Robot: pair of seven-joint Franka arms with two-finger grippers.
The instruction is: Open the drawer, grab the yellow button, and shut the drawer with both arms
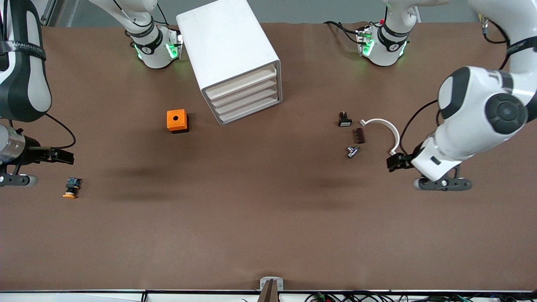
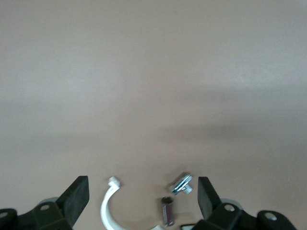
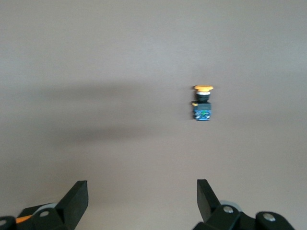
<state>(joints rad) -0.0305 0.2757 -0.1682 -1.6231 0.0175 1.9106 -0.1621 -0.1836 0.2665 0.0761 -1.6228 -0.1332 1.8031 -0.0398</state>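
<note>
The button (image 1: pixel 71 187), with an orange cap and a black-and-blue body, lies on the brown table at the right arm's end; it also shows in the right wrist view (image 3: pixel 203 102). My right gripper (image 1: pixel 63 156) hovers open and empty beside it, slightly farther from the front camera; it also shows in its own view (image 3: pixel 142 196). The white drawer cabinet (image 1: pixel 228 50) stands between the arm bases with all its drawers (image 1: pixel 245 96) shut. My left gripper (image 1: pixel 393 162) is open and empty, high over the table at the left arm's end, and shows in its own view (image 2: pixel 142 196).
An orange cube with a black hole (image 1: pixel 177 121) sits beside the cabinet. Near the left gripper lie a white curved piece (image 1: pixel 384 127), a brown piece (image 1: pixel 358 136), a small metal part (image 1: pixel 352 151) and a black part with a white face (image 1: pixel 345 120).
</note>
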